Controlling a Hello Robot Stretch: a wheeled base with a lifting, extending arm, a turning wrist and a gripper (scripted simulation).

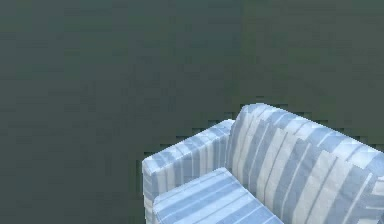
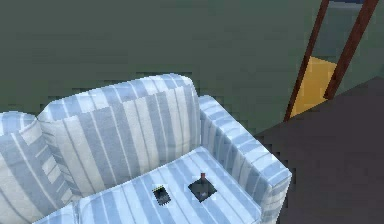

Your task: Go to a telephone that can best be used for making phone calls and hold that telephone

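Telephone not confirmed yet; approach step looks nearly done. Forward view: blue-white striped sofa point(image 1: 270, 165) at lower right; plain dark green behind it. Arm side view: the sofa's seat cushion point(image 2: 215, 165) carries two small dark flat things, near each other but apart; left item point(image 2: 161, 195), right item point(image 2: 203, 187); probably one is the telephone, can't tell which; doorway point(image 2: 325, 60) at far right. End effector state: cannot tell. Next: line base up with the seat; settle which item is the handset; reach over the cushion.

Striped sofa point(image 2: 130, 130) cropped, dark blobs point(image 2: 161, 195) — unidentifiable
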